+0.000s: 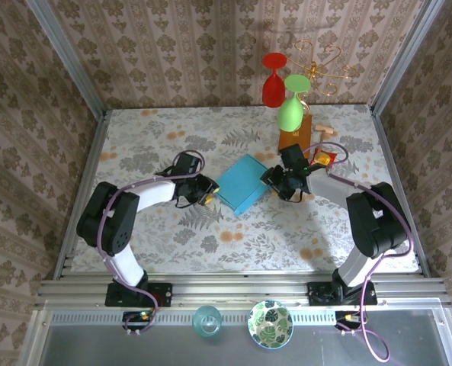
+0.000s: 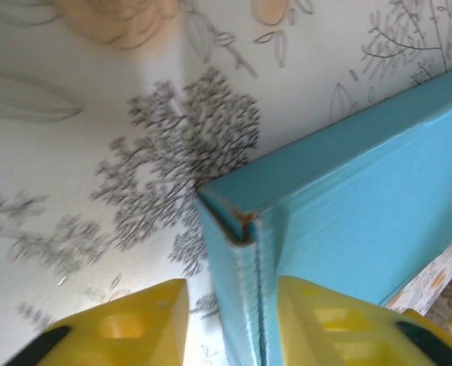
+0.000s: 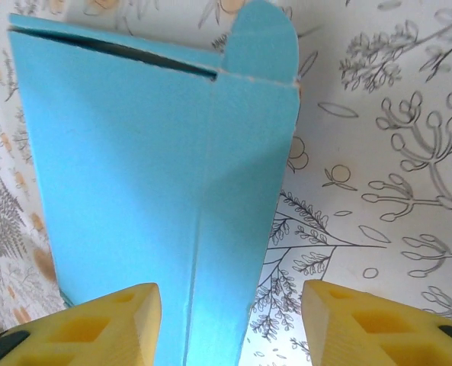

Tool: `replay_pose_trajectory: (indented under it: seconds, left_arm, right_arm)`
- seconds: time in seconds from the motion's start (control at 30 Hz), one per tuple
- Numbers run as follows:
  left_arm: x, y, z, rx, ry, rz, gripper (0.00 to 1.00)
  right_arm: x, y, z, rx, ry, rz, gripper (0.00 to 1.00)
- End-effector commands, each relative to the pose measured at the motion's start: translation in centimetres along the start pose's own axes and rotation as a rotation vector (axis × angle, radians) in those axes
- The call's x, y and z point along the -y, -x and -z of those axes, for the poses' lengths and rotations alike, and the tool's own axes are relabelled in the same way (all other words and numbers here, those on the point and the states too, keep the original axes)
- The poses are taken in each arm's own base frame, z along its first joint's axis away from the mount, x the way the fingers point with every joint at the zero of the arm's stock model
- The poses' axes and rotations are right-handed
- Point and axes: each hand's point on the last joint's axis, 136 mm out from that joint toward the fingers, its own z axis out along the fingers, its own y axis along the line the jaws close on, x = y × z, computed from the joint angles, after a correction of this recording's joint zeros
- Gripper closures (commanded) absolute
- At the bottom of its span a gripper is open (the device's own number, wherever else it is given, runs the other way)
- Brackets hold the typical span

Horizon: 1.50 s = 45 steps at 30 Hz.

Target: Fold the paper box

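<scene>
Top external view. Item: paper box (image 1: 245, 183), sky-blue, lying about midway between the left and right edges of the tabletop (image 1: 134, 145) and midway between its near and far edges.

State of assembly: mostly formed, judged from the closed faces. In the right wrist view a rounded tuck flap (image 3: 260, 38) stands up at the box's far end beside an open dark slot (image 3: 111, 49). This closure looks not yet made.

Left tool (image 1: 203, 191): at the box's left side. In the left wrist view it is released (image 2: 229, 286). The jaws straddle a corner wall of the box, one finger against it and a sliver of tabletop between the wall and the other.

Right tool (image 1: 283, 183): at the box's right side. In its own view it is released (image 3: 229, 290), with one finger by the blue face and the other apart from the box's edge.

Handling, as judged: thin card, light and likely to slide on the patterned cover. It is stiff along creases, but the panels flex and dent under a hard squeeze. The rubbed corner (image 2: 241, 225) suggests the edges fray.

Where to hold: on a wall near a crease, with the other tool steadying the opposite side. Push the flap from its rounded end.
</scene>
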Motion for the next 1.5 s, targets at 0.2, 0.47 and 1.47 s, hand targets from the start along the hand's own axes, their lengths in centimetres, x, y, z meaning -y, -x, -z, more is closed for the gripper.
replay_pose_trajectory:
  seconds: [0.2,0.47,1.47]
  left_arm:
    - [0.9,-2.4,2.3,-0.024,-0.035,0.045,0.55]
    - [1.2,-3.0,-1.4,-0.05,-0.054,0.086,0.57]
    - [-4.7,-1.6,-0.5,-0.178,0.006,-0.059,1.0]
  right_arm:
    - [0.1,1.2,2.5,-0.019,0.024,0.102,0.45]
    - [0.6,2.5,3.3,-0.025,0.044,0.095,0.45]
    - [-0.4,5.0,0.0,-0.258,0.202,0.382,0.32]
